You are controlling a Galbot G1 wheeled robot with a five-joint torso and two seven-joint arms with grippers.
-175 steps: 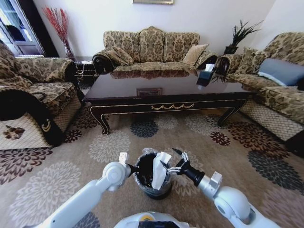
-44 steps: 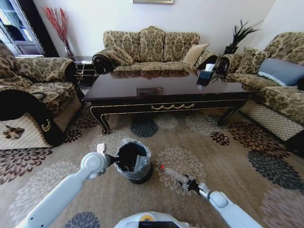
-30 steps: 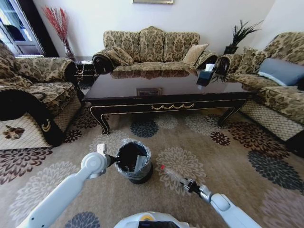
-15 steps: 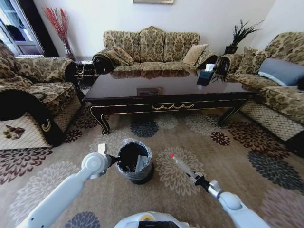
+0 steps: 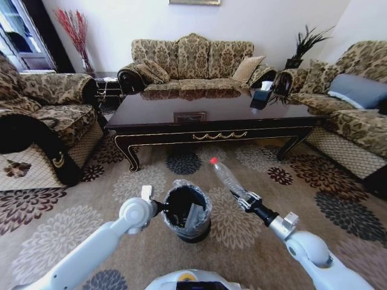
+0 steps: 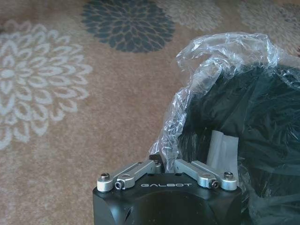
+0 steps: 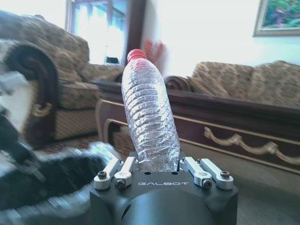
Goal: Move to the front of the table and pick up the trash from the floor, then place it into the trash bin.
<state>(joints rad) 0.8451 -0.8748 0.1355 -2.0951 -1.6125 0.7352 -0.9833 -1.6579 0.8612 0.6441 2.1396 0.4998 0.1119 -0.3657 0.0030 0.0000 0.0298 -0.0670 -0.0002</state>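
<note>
Both arms are showing smooth white shells with rounded silver-white joints. The right claw (image 5: 240, 197) and left claw (image 5: 164, 210) are wearing black housings lettered "GALBOT" in white, with silver metal linkage bars fixed by dark screws. A yellow-marked white torso is peeking in below.

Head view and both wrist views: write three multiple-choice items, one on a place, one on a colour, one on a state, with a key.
1. Where is the trash bin?
A. on the table
B. on the carpet between the two grippers
C. on the sofa

2. What colour is the bottle cap?
A. blue
B. green
C. red

3. What is the right gripper doing?
A. holding the bottle's base, cap up
B. hanging open
C. gripping a tissue

Key: B, the bin stands before the table, the left gripper clamping its lined rim; C, the cap shows red; A, the fingers close on the base.
</note>
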